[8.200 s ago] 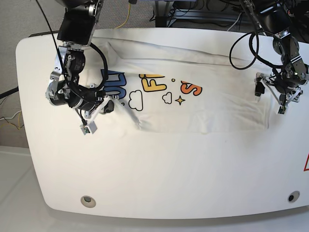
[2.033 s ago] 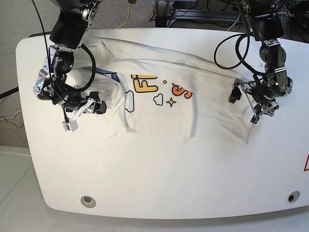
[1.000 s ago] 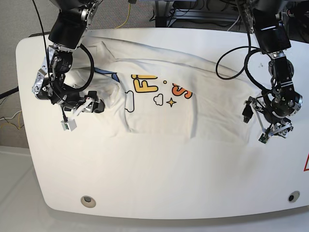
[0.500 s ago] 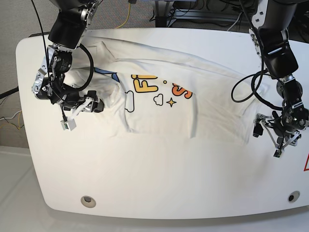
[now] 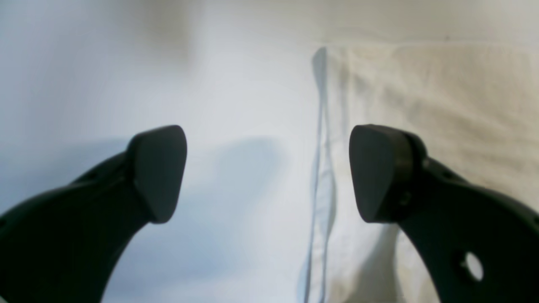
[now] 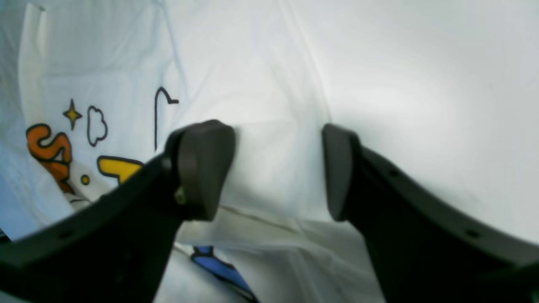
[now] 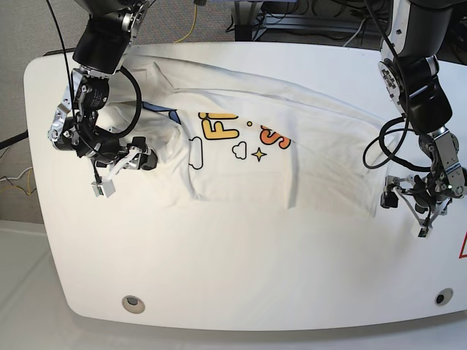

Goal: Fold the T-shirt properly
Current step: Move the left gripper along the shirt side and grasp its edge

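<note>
The white T-shirt (image 7: 321, 146) lies spread and partly folded across the white table (image 7: 241, 262), its yellow and orange letters, clouds and star facing up. My left gripper (image 7: 406, 213) stands open at the shirt's front right corner. In the left wrist view the left gripper (image 5: 267, 172) straddles the shirt's (image 5: 442, 105) edge, holding nothing. My right gripper (image 7: 122, 173) hovers over the shirt's left part. In the right wrist view the right gripper (image 6: 276, 168) has its jaws partly apart above the T-shirt (image 6: 105, 84), with nothing pinched.
The table's front edge has two round holes (image 7: 132, 302) (image 7: 441, 297). Cables (image 7: 306, 22) and grey floor lie behind the table's back edge. A red mark (image 7: 462, 248) shows at the right border.
My left arm has moved forward, from the shirt's right edge to its front right corner. The right arm has moved a little and opened its gripper, and the shirt has shifted.
</note>
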